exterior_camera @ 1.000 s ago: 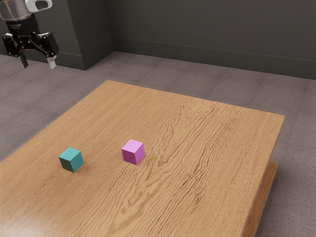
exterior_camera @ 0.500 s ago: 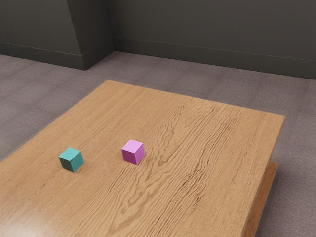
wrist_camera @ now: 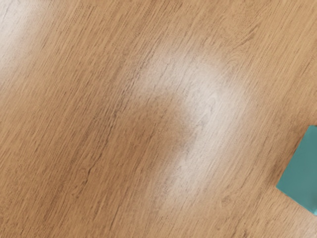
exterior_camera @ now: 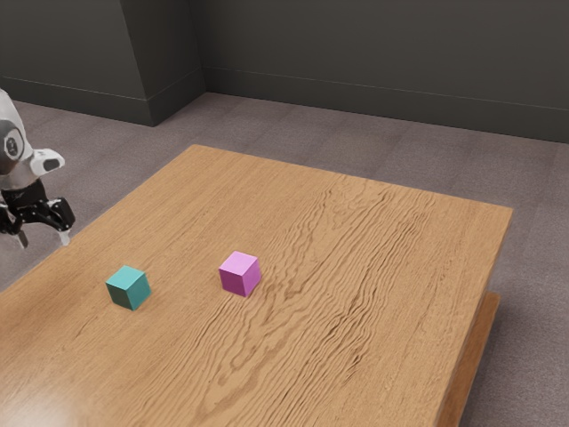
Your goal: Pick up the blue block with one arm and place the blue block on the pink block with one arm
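Note:
The blue-green block (exterior_camera: 129,287) rests on the wooden table (exterior_camera: 356,267) near the exterior view's left edge. A pink block (exterior_camera: 240,273) sits on the table to its right, about a block's width of bare wood and more between them. My gripper (exterior_camera: 42,237) hangs at the exterior view's far left, above the table's left edge and up-left of the blue-green block, fingers apart with nothing between them. In the wrist view a corner of the blue-green block (wrist_camera: 301,176) shows against the table's wood (wrist_camera: 124,124).
The table's far edge and right edge drop to a grey carpeted floor (exterior_camera: 338,133). A dark wall with a jutting corner (exterior_camera: 160,53) stands behind. Wide bare wood lies right of the pink block.
My gripper stood high at the upper left a second ago, was out of view half a second ago, and now hangs low by the table's left edge. Neither block has moved.

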Controlling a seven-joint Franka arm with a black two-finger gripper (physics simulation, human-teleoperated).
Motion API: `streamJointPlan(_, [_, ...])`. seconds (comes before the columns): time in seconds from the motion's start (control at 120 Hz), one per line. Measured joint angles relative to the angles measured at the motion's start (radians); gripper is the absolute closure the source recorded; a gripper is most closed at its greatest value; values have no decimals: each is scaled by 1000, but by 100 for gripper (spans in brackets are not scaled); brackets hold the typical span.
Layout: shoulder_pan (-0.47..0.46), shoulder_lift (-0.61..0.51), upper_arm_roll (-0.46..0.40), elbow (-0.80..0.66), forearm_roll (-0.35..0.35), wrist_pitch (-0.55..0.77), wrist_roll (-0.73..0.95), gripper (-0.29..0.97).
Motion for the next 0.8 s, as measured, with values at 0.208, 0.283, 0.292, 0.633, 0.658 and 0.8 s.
streamJointPlan(0.208, [1, -9, -98, -34, 1, 62, 235, 0])
streamJointPlan(0.283, [-10, -2, -155, -59, 29, 79, 297, 0])
streamJointPlan(0.292, [-12, -1, -159, -61, 31, 82, 304, 0])
streamJointPlan(0.633, [-8, 91, -215, -71, -32, 220, 502, 0])
streamJointPlan(0.658, [-8, 91, -217, -72, -46, 229, 502, 0])
streamJointPlan(0.8, [-7, 96, -222, -73, -87, 258, 444, 0])
